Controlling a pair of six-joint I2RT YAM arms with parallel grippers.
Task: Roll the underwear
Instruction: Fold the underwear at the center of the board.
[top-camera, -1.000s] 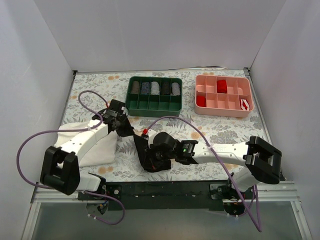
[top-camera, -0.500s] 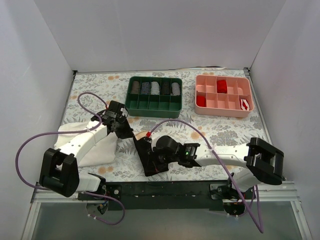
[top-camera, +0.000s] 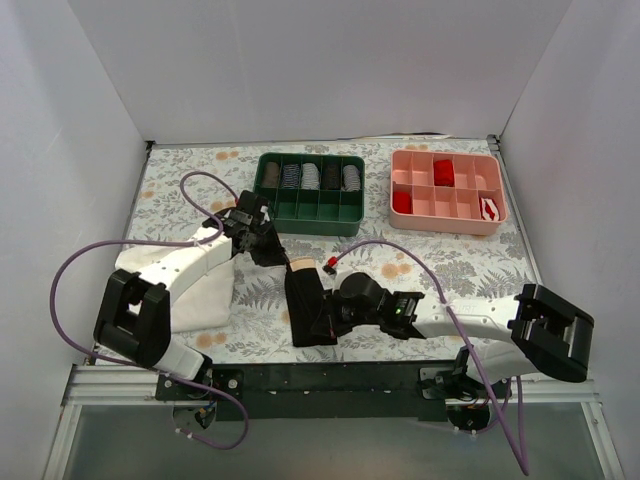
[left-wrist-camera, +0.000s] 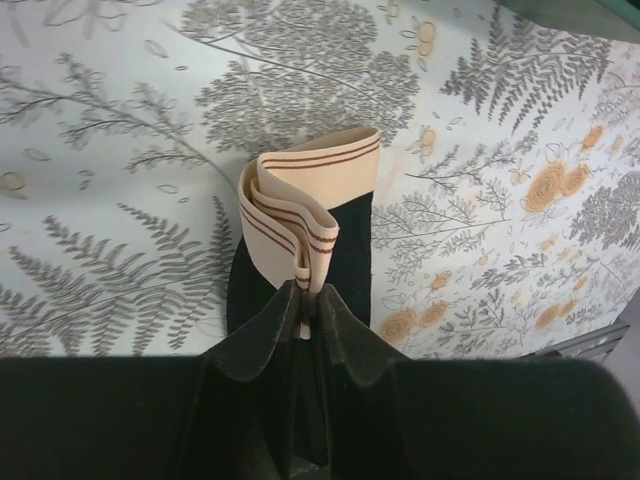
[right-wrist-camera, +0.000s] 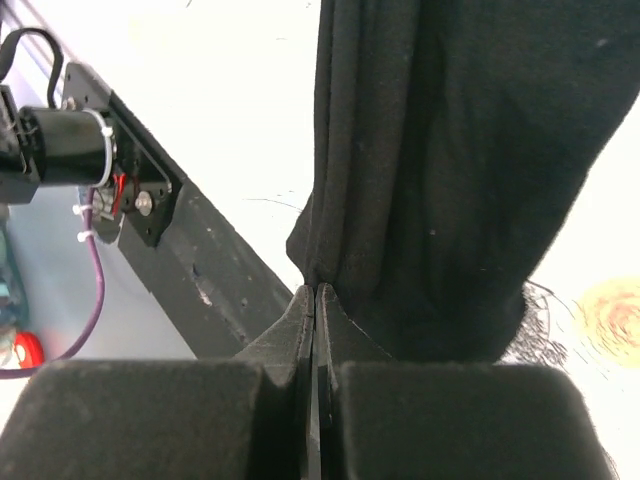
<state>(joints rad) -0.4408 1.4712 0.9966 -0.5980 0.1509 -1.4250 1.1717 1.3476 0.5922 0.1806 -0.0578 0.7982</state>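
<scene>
The underwear (top-camera: 304, 305), black with a pale beige waistband, is folded into a narrow strip near the table's front middle. My left gripper (top-camera: 277, 255) is shut on the folded waistband (left-wrist-camera: 300, 210) at the strip's far end. My right gripper (top-camera: 318, 322) is shut on the black fabric (right-wrist-camera: 450, 180) at the strip's near end. In the left wrist view the waistband stands up in loops above the black cloth (left-wrist-camera: 345, 250).
A white cloth (top-camera: 200, 290) lies under my left arm at the left. A green tray (top-camera: 310, 212) with several rolled items stands at the back middle. A pink tray (top-camera: 445, 222) with small red rolls stands at the back right. The black frame edge (top-camera: 330, 378) runs along the front.
Both grippers have moved right with the underwear. The strip has straightened and now lies more upright in the view, with the beige waistband end showing at its far end.
</scene>
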